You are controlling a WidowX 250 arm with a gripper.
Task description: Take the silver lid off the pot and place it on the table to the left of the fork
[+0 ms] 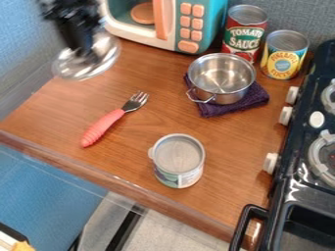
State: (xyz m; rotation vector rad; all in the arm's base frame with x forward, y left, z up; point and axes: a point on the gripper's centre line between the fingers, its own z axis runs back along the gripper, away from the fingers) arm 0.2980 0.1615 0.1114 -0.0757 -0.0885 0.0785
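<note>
The gripper (82, 50) hangs at the upper left, above the counter's left edge, shut on a shiny round metal lid (97, 61) that is tilted and blurred. Below and to its right, a fork (108, 123) with a coral handle lies on the wood. A small steel pot (222, 81) rests on a folded dark purple cloth (252, 100) right of the upper middle. Nearer the front edge stands a small can (179, 159) with a grey top.
Behind the pot are a tomato sauce can (245, 35) and a yellow pineapple can (284, 56). A teal and white toy microwave (177, 24) stands at the back. A dark toy stove (307, 132) with white knobs borders the wooden counter (150, 132) on the right.
</note>
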